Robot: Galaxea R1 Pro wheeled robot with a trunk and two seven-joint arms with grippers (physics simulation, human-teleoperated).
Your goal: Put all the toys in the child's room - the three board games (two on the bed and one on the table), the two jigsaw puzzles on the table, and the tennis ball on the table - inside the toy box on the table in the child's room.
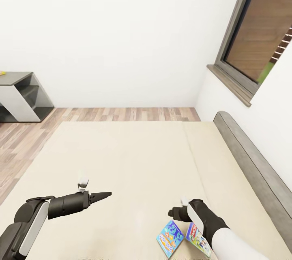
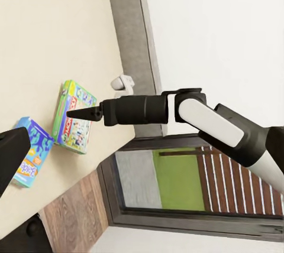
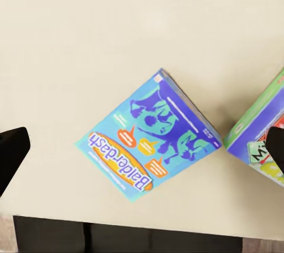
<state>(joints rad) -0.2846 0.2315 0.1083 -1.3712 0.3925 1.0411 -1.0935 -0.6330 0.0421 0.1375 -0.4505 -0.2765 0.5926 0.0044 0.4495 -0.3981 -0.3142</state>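
Plain white walls [image 1: 121, 29] meet at a corner. Wood-plank floor [image 1: 24, 138] in mixed browns. Grey-framed window [image 1: 259, 37] with sill on right wall. Grey stepped shelf unit [image 1: 20, 96] at left.

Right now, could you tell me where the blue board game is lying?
In the head view the blue board game lies flat on the bed, near its close edge, just left of the green board game and below the right gripper.
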